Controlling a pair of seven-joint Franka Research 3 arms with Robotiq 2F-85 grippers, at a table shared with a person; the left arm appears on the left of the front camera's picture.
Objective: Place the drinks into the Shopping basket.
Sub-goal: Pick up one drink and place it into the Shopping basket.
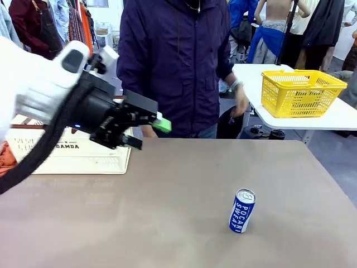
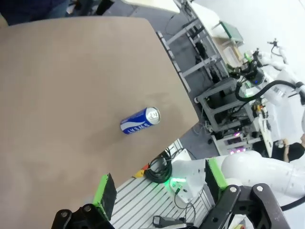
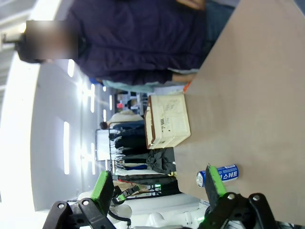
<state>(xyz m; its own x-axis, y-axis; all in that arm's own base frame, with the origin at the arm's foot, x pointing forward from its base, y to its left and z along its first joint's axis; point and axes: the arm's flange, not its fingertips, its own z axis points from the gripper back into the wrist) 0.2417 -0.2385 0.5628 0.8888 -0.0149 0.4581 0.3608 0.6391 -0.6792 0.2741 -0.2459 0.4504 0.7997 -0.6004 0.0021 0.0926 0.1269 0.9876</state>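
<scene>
— So, where's the can?
— Upright on the bench, well apart from the basket. Left gripper and right gripper gape wide, empty.
— Handling?
— Likely slick, thin-walled, easily dented — pinch mid-body, gently.

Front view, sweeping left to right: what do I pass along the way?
Shopping basket → robot's left hand, open and empty → blue drink can → yellow basket on the other table.
</scene>
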